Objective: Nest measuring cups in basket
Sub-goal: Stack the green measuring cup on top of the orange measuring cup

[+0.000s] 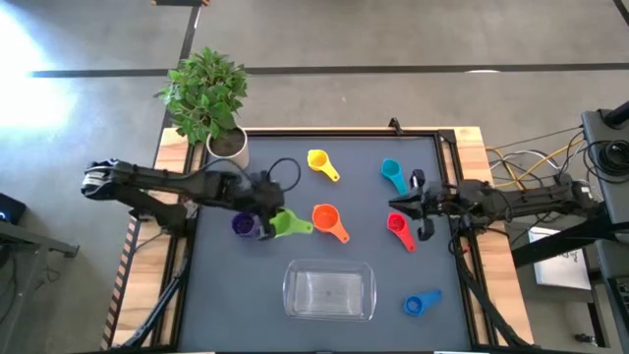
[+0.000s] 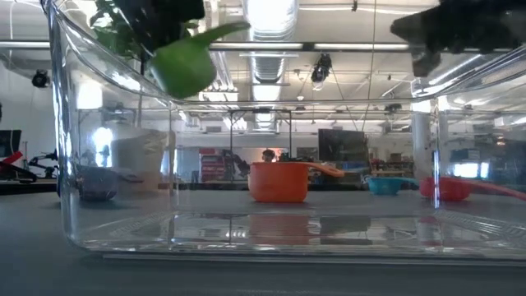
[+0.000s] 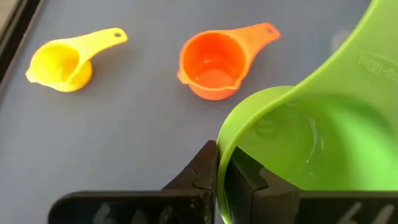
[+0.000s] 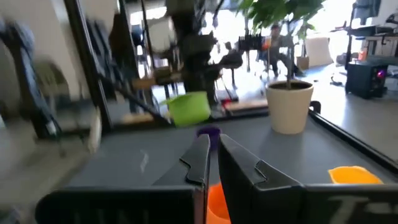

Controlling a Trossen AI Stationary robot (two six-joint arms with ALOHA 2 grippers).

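Observation:
My left gripper (image 3: 222,177) is shut on the green measuring cup (image 1: 290,225), which is held up over the table's left middle, next to the purple cup (image 1: 243,227) on the mat. The orange cup (image 1: 326,218), yellow cup (image 1: 319,161), teal cup (image 1: 392,174), red cup (image 1: 398,228) and blue cup (image 1: 421,304) rest on their bases on the mat. The clear basket (image 1: 293,271) stands near the front edge with nothing in it. My right gripper (image 1: 395,204) hovers shut above the mat between the teal and red cups. My left gripper pinches the green cup's side wall at the rim (image 3: 219,155), one finger inside the bowl and one outside. The fingers slant down from the table's left. The cup is lifted clear of the table and tilted, its handle (image 2: 223,33) pointing up and away from the gripper.
A white pot with a green plant (image 1: 228,146) stands at the table's far left corner. A black cable (image 1: 283,169) loops over the mat near the pot. Bare mat lies around the basket and between it and the blue cup.

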